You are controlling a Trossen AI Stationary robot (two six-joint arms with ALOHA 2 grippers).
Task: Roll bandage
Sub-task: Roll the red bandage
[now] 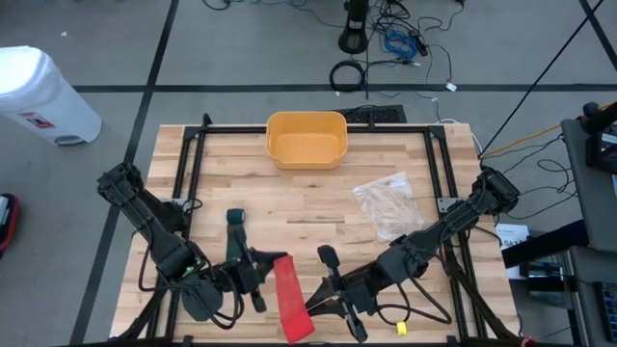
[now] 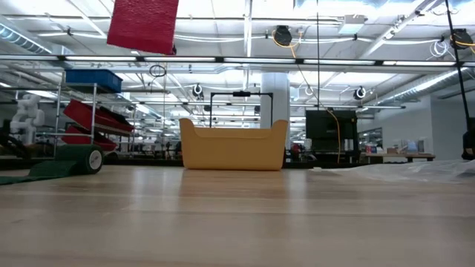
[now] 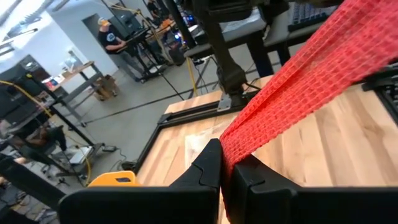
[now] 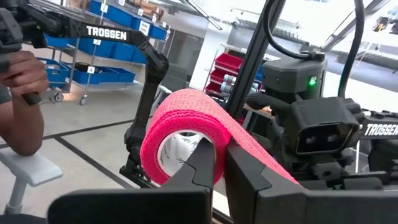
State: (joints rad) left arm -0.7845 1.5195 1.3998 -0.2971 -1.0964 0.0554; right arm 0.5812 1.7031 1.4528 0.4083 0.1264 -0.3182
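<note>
A red bandage (image 1: 291, 294) spans the air between my two grippers at the table's near edge; the low view shows it high above the tabletop (image 2: 145, 26). My left gripper (image 1: 271, 263) is shut on its loose strip (image 3: 298, 68). My right gripper (image 1: 323, 304) is shut on its rolled end (image 4: 186, 118), which has a white core. A green bandage roll (image 1: 236, 220) lies on the wood behind the left gripper, its tail trailing on the table (image 2: 37, 172). My left gripper pinches the flat red strip near its free end (image 3: 229, 152) between its two fingers. The strip runs away from the fingers, drawn taut toward the other arm, clear of the table. My right gripper holds the roll by its wall (image 4: 217, 134): one finger (image 4: 200, 163) stands at the white core's opening, the other (image 4: 244, 167) on the outside. The roll is lifted clear, and its strip runs off toward the left gripper.
A yellow bin (image 1: 306, 138) stands at the far middle of the table. A clear plastic bag (image 1: 388, 207) lies on the right half. A black frame (image 1: 193, 145) borders the tabletop. A person's arm (image 4: 22, 106) shows in the room beyond.
</note>
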